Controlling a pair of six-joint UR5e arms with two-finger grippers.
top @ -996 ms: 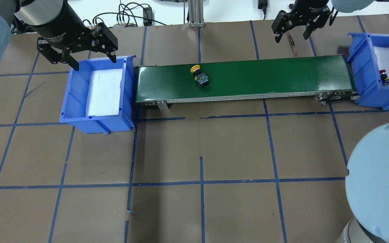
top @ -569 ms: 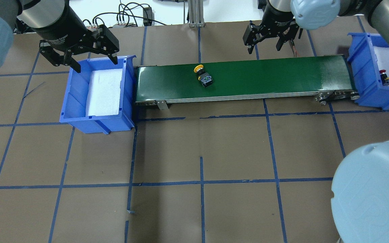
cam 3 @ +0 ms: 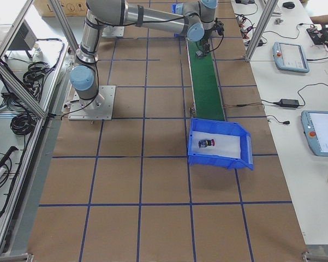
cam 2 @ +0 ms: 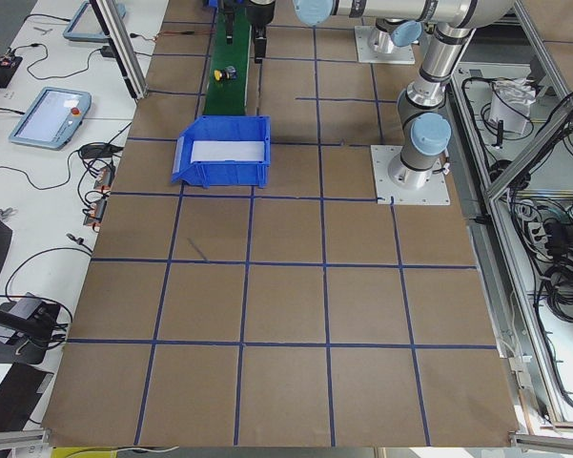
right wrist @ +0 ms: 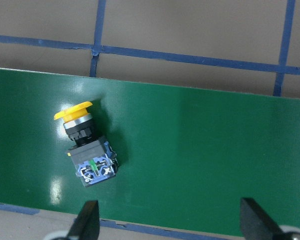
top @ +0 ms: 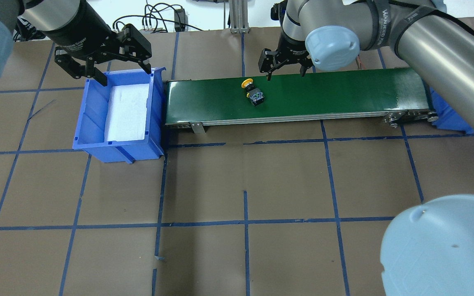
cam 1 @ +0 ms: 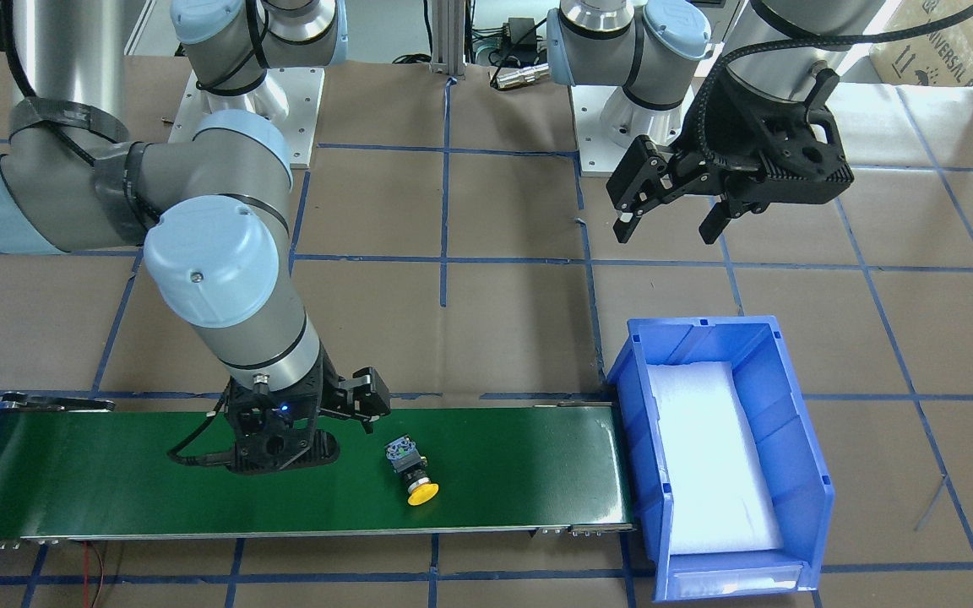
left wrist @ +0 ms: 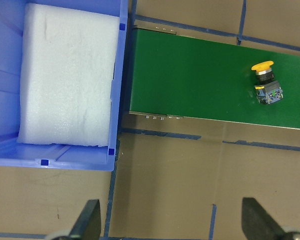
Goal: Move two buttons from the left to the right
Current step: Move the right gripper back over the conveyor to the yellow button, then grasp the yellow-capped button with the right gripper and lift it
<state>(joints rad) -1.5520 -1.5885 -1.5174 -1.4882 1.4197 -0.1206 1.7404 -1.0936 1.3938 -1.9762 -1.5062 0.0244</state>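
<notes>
The yellow button (top: pixel 254 93) lies on its side on the green conveyor belt (top: pixel 344 94), left of the belt's middle; it also shows in the front view (cam 1: pixel 412 475) and the left wrist view (left wrist: pixel 266 85). My right gripper (top: pixel 285 74) is open and empty, hovering over the belt's far edge just right of it. In the right wrist view the button (right wrist: pixel 85 145) lies left of the gap between the fingers. The red button (cam 3: pixel 206 143) lies in the right blue bin (cam 3: pixel 218 161). My left gripper (top: pixel 125 74) is open and empty above the far edge of the left blue bin (top: pixel 117 144).
The left bin holds only a white foam pad (top: pixel 126 109). The right arm's long links (top: pixel 438 45) cross above the belt's right end and hide most of the right bin in the overhead view. Blue tape lines grid the brown table.
My right gripper swept left from near the right bin to over the belt beside the yellow button. The yellow button drifted a little to the right on the belt. The left gripper barely moved.
</notes>
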